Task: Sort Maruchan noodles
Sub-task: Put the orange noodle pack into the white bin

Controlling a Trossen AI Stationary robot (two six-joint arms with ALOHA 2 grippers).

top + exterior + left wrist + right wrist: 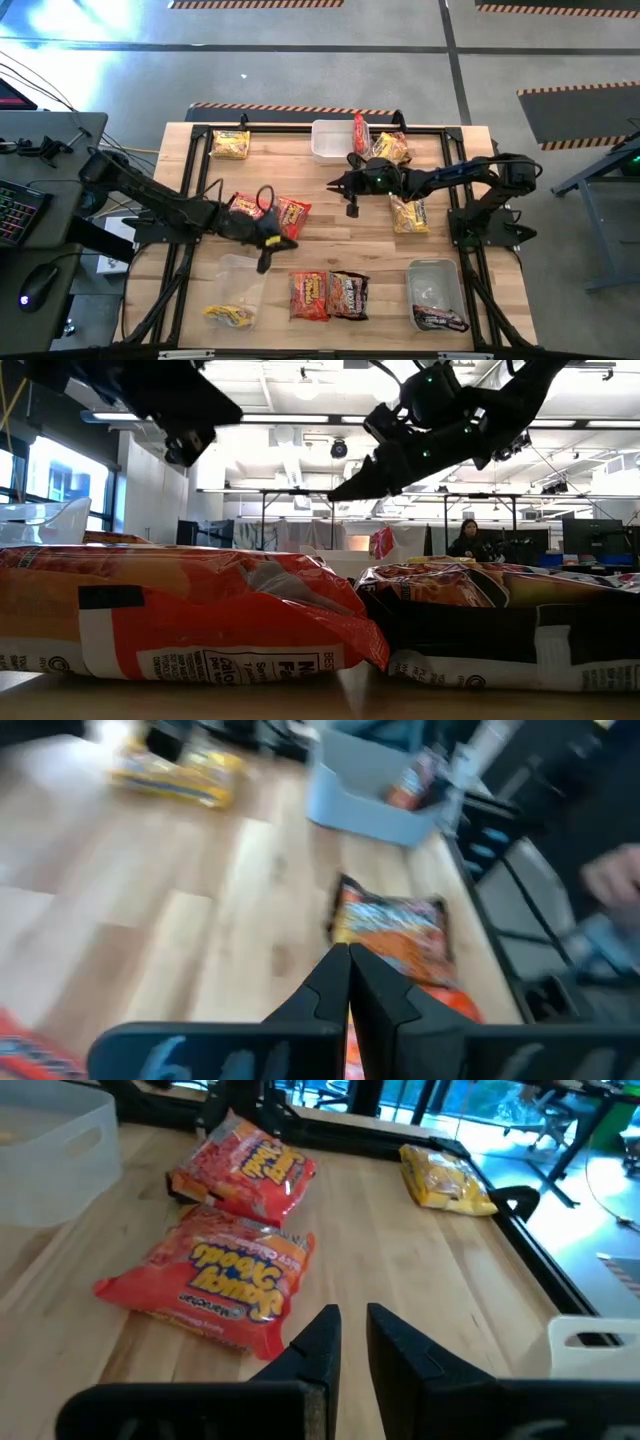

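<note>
red, yellow and brown ramen packets [309,296] lying scattered, some in tubs
</note>
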